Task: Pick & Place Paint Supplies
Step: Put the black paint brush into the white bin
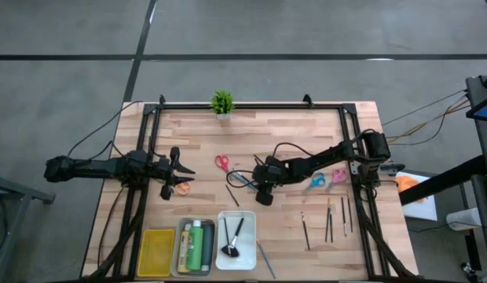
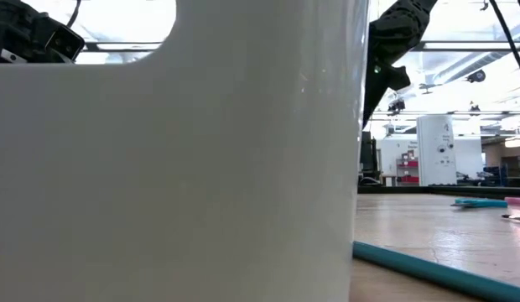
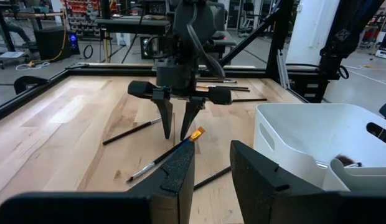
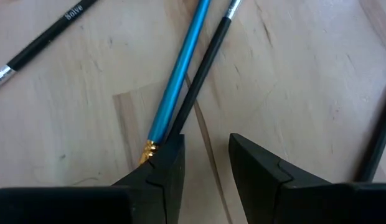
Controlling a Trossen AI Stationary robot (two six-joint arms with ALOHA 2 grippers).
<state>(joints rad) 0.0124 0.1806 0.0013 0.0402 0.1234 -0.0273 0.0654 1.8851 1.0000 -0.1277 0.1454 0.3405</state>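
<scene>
the right gripper (image 1: 264,193) hangs point-down just above the blue-handled brush (image 4: 178,71), fingers a little apart and empty, a thin black brush (image 4: 202,68) crossing beside it. both lie just beyond the white tray (image 1: 236,240), toward the table's middle. the brush looks light, stiff and apt to roll, so mid-handle seems the best hold. bare wood around leaves room. the left gripper (image 1: 177,171) waits beyond the grey tray (image 1: 193,248), fingers slightly apart.

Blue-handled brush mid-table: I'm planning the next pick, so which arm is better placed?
Right. The right gripper hangs open directly over the blue-handled brush, while the left gripper waits near the table's left edge.
</scene>
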